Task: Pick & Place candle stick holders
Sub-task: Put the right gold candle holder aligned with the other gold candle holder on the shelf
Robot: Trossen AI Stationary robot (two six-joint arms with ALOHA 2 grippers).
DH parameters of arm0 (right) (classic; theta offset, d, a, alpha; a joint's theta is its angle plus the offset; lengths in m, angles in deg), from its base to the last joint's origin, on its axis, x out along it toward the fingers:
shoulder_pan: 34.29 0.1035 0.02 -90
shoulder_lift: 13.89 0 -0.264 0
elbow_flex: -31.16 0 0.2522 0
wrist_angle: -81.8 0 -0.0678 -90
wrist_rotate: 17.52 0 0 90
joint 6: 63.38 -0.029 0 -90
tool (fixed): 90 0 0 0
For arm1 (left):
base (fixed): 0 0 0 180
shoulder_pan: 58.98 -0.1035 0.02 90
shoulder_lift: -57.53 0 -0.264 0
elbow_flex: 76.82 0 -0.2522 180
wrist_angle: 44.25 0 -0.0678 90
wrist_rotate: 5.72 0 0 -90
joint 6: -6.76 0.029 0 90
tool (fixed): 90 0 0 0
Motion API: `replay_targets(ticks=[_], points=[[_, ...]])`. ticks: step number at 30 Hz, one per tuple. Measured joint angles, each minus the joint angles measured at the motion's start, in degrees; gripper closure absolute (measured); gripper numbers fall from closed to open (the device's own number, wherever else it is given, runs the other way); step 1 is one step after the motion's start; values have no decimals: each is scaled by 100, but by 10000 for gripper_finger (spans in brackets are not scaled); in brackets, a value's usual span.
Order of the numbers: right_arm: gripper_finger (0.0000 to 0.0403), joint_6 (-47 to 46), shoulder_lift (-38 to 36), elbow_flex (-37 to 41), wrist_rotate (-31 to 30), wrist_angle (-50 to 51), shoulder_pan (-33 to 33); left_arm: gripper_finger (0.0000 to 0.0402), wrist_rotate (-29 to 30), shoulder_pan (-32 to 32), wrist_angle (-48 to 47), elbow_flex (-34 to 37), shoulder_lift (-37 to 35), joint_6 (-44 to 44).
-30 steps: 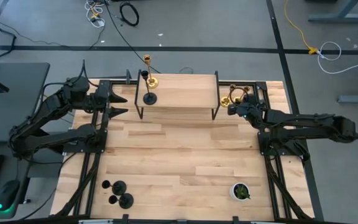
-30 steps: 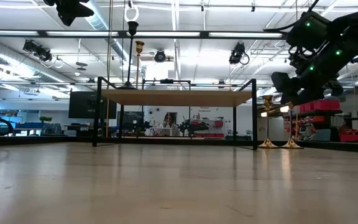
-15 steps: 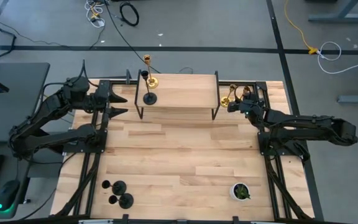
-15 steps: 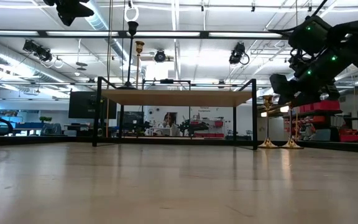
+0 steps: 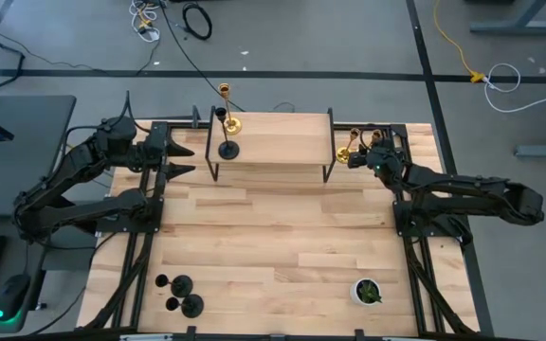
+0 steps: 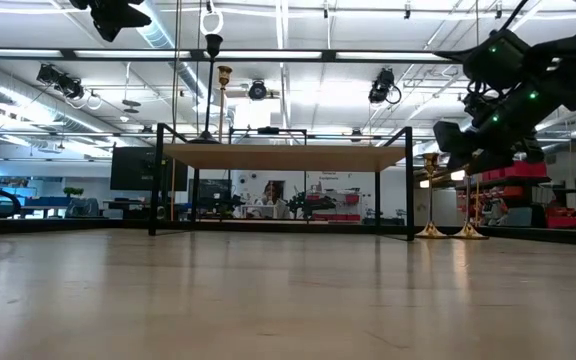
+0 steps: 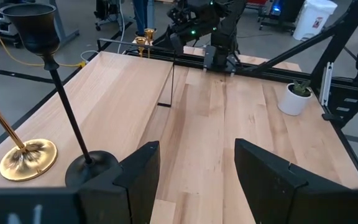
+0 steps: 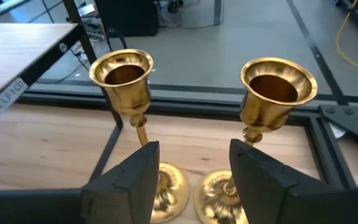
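Note:
Two shiny gold candle stick holders [image 8: 124, 74] [image 8: 277, 87] stand on their round bases at the table's far right corner [image 5: 349, 144]. My right gripper [image 8: 194, 186] is open just on their near side, above the bases and touching nothing; it also shows in the high view [image 5: 358, 157]. One gold holder [image 5: 227, 121] and one black holder [image 5: 226, 147] stand on the left end of a raised wooden shelf [image 5: 278, 137]. My left gripper [image 5: 183, 159] is open and waits by that end. Two more black holders [image 5: 180, 294] stand at the near left.
The shelf stands on thin black legs [image 6: 410, 185] across the table's far middle. A small white pot with a green plant [image 5: 368, 292] stands near the near right corner. A black frame rail [image 8: 328, 143] runs close behind the two gold holders.
My right gripper has moved a little toward the table's far edge, closer to the two gold holders, still open.

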Motion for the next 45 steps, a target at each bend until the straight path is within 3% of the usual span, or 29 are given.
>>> replay_targets(ticks=[6, 17, 22, 32, 45], points=[[206, -7, 120, 0, 437, 99, 6, 193, 0, 1, -1, 0, 2, 1], [206, -141, 180, 0, 314, 510, -4, 193, -2, 2, -2, 0, 2, -12], [206, -222, 180, 0, -105, 638, -6, 193, -2, 0, -4, 0, 2, -20], [206, -36, 180, 0, -346, 220, -185, 193, -2, 1, -4, 0, 2, -18], [206, 286, 300, 0, -136, -499, -650, 193, -2, 2, -4, 0, 2, 5]])
